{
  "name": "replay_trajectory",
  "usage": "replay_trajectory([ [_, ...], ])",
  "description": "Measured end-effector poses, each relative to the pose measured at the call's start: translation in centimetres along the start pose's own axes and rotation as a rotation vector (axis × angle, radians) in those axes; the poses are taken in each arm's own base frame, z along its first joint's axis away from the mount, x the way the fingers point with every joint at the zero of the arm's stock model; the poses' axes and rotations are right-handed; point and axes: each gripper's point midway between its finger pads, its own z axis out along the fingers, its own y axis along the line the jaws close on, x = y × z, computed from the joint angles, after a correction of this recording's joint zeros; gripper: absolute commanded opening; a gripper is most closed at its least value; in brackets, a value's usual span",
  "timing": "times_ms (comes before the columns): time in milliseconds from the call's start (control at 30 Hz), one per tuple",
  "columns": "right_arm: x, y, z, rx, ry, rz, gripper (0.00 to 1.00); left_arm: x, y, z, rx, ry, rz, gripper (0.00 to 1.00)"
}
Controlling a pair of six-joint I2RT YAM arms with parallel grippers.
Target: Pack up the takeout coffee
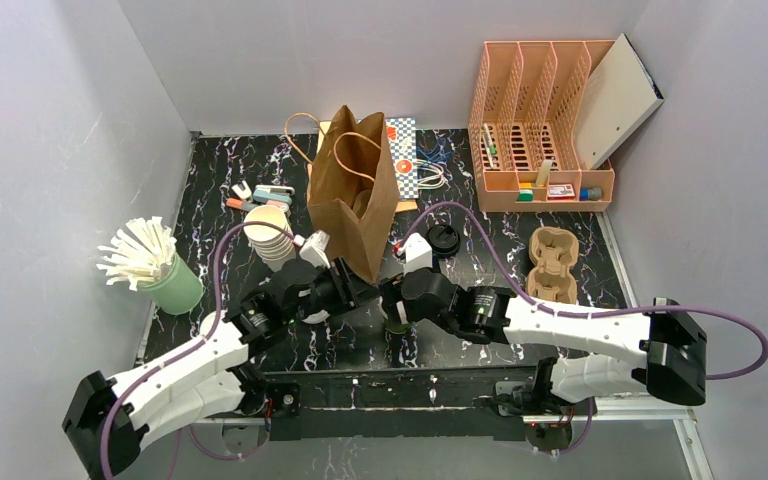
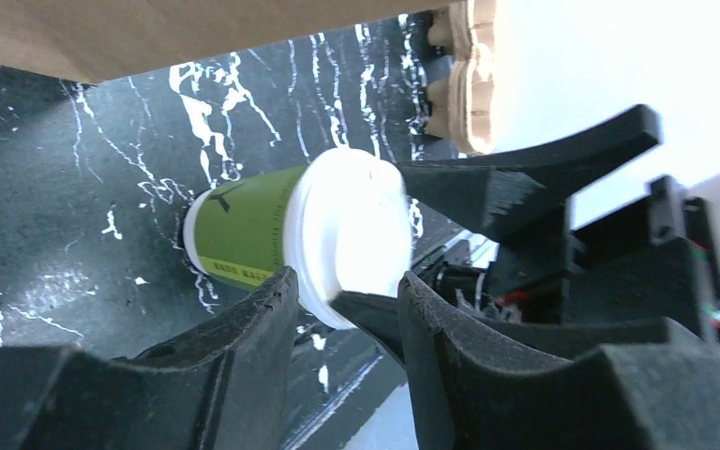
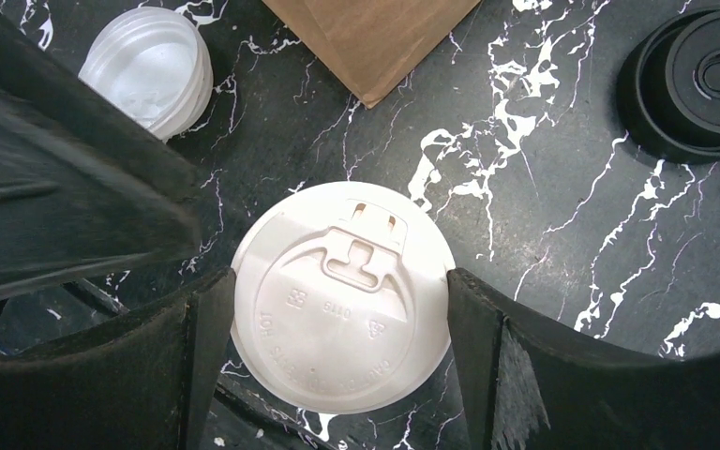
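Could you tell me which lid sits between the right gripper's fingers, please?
The white sip lid on the green cup; the black lid lies loose, off to one side.

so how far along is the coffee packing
Early on. Done: the green cup has its lid on. In hand: the right gripper is closed on that lid, with the cup standing on the table by the bag; the left gripper is open beside it. Left: nothing sits in the carrier, and the cup isn't packed yet. The bag's inside is only partly visible.
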Motion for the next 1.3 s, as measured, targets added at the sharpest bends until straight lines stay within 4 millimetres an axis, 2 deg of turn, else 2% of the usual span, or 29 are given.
replay_trajectory([
  [167,0.0,0.0,0.0,-0.003,-0.007,0.006,0.80,-0.5,-2.0,-1.5,0.088,-0.026,-0.035,0.37],
  [233,0.0,0.0,0.0,-0.004,-0.007,0.006,0.80,-0.2,-1.9,-1.7,0.112,-0.027,-0.061,0.35],
  [467,0.0,0.0,-0.1,-0.008,-0.012,0.007,0.80,2.9,2.1,-0.4,0.075,0.032,-0.162,0.32],
  [567,0.0,0.1,-0.2,-0.019,-0.017,0.009,0.80,3.4,2.7,-0.1,0.080,0.034,-0.196,0.32],
  [833,0.1,0.3,-0.4,-0.040,-0.016,0.008,0.80,2.7,1.5,-0.1,0.164,-0.005,-0.246,0.38],
  [1133,0.1,0.4,-0.4,-0.047,-0.013,0.004,0.80,2.1,0.9,-0.2,0.204,-0.032,-0.263,0.35],
  [1300,0.1,0.5,-0.4,-0.047,-0.013,0.004,0.80,2.2,1.2,0.2,0.190,-0.030,-0.269,0.32],
])
